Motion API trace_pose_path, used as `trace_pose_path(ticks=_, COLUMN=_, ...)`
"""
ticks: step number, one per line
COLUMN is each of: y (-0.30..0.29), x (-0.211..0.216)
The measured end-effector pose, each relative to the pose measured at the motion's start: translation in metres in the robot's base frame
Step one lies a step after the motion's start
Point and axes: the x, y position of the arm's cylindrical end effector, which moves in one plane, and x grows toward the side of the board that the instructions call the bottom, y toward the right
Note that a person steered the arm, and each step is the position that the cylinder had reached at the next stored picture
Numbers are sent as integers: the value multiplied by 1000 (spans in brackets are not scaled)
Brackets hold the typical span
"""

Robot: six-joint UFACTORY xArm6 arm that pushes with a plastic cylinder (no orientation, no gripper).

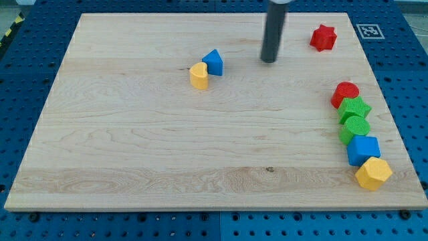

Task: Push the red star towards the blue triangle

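In the camera view, a pale wooden board (167,147) lies on a blue perforated table (27,80). My tip (269,61) comes down from the view's top and rests on the board between the two task blocks, holding nothing and touching no block; it is a bare rod with nothing to open or close. The red star (323,37) sits near the board's top right corner, to the right of my tip and a little higher in the view. The blue triangle (213,61) lies to the left of my tip, touching a yellow heart-shaped block (198,76) at its lower left. Along the right edge runs a close chain of blocks: a red cylinder (345,94), a green star (354,109), a second green block (355,128), a blue block (363,150) and a yellow hexagon (373,173). A black-and-white marker (368,31) sits beyond the board's top right corner.
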Motion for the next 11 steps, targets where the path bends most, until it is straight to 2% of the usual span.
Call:
trace_pose_path(ticks=4, y=138, x=0)
trace_pose_path(ticks=5, y=167, x=-11)
trace_pose_path(ticks=6, y=170, x=-44)
trace_pose_path(ticks=8, y=101, x=-50)
trace_pose_path(ticks=11, y=27, x=-50)
